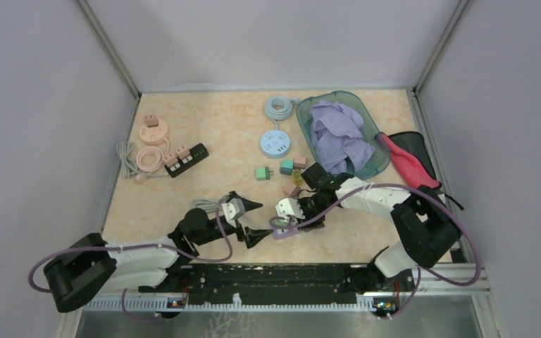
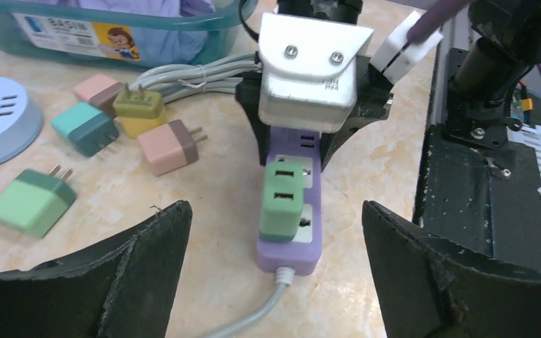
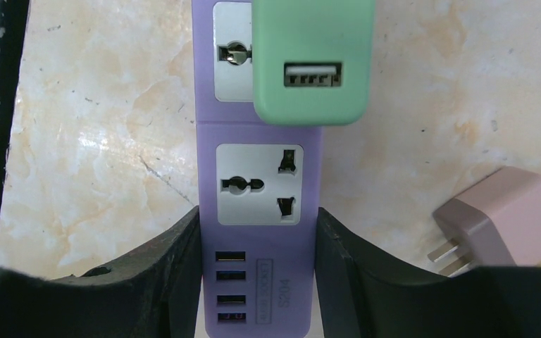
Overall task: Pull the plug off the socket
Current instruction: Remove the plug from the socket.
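A purple socket strip (image 2: 287, 250) lies on the marble table near the front rail, with a green plug (image 2: 282, 197) seated in the outlet nearest its cable. My right gripper (image 3: 257, 215) is shut on the strip's USB end (image 3: 257, 190), one finger on each long side; the green plug (image 3: 313, 63) sits just beyond the fingers. My left gripper (image 2: 275, 208) is open wide, its two black fingers standing apart on either side of the strip's cable end and touching nothing. From above, both grippers meet at the strip (image 1: 280, 229).
Loose plugs lie behind the purple strip: pink-brown (image 2: 169, 146), yellow (image 2: 139, 109), teal (image 2: 84, 127), green (image 2: 32, 203). A round blue socket (image 1: 276, 144), a teal basket (image 1: 372, 165) of cloth and a black strip (image 1: 187, 158) sit farther back. The black rail (image 1: 275, 274) runs along the near edge.
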`<action>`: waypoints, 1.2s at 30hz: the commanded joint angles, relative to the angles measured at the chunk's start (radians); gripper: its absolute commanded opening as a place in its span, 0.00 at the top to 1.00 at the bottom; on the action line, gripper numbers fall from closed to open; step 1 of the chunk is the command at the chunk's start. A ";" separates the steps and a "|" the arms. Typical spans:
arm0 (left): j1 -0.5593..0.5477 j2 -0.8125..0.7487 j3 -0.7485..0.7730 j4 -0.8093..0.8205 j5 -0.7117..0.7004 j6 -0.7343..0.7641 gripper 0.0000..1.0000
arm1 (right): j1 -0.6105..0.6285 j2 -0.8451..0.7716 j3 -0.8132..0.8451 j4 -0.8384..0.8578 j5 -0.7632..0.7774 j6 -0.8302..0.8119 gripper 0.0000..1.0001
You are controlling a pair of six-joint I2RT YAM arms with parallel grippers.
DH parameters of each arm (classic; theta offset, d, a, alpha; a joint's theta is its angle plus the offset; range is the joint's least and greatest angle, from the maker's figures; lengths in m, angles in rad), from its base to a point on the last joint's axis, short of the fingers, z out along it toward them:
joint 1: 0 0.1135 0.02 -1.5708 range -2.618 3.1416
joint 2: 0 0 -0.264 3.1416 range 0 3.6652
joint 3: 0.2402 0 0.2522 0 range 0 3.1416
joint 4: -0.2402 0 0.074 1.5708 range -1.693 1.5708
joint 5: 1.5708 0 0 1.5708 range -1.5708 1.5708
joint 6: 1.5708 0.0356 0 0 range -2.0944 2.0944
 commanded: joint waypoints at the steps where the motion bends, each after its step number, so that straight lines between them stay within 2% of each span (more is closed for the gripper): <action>1: 0.001 -0.129 -0.091 -0.010 -0.131 -0.023 0.01 | -0.002 0.029 0.054 -0.064 0.001 -0.055 0.81; 6: 0.004 -0.262 -0.141 -0.075 -0.143 -0.068 0.00 | -0.002 0.028 0.064 -0.074 0.005 -0.045 0.53; 11: 0.005 -0.261 -0.146 -0.082 -0.082 -0.036 0.00 | -0.013 -0.007 0.085 -0.061 -0.047 0.022 0.28; 12: 0.005 -0.248 -0.149 -0.069 -0.073 -0.031 0.00 | -0.015 -0.020 0.084 -0.053 -0.062 0.031 0.19; 13: 0.004 -0.233 -0.152 -0.050 -0.067 -0.027 0.00 | -0.018 -0.035 0.081 -0.043 -0.078 0.044 0.05; 14: 0.004 -0.219 -0.155 -0.031 -0.057 -0.023 0.00 | -0.020 -0.047 0.077 -0.035 -0.095 0.051 0.01; 23: 0.000 -0.044 -0.132 0.059 -0.017 0.030 0.00 | -0.013 -0.128 0.038 0.155 -0.340 0.237 0.01; 26: -0.014 0.038 -0.117 0.100 -0.011 0.057 0.02 | 0.018 -0.131 0.017 0.237 -0.327 0.295 0.01; 29: -0.041 0.141 -0.090 0.143 -0.003 0.100 0.07 | 0.047 -0.111 0.008 0.302 -0.284 0.340 0.07; 31: -0.060 0.215 -0.065 0.163 -0.013 0.119 0.08 | 0.071 -0.086 0.012 0.302 -0.266 0.339 0.15; 33: -0.073 0.286 -0.053 0.212 -0.025 0.128 0.09 | 0.093 -0.061 0.019 0.282 -0.246 0.319 0.32; 36: -0.079 0.379 -0.051 0.324 -0.040 0.138 0.09 | 0.106 -0.041 0.034 0.260 -0.222 0.305 0.53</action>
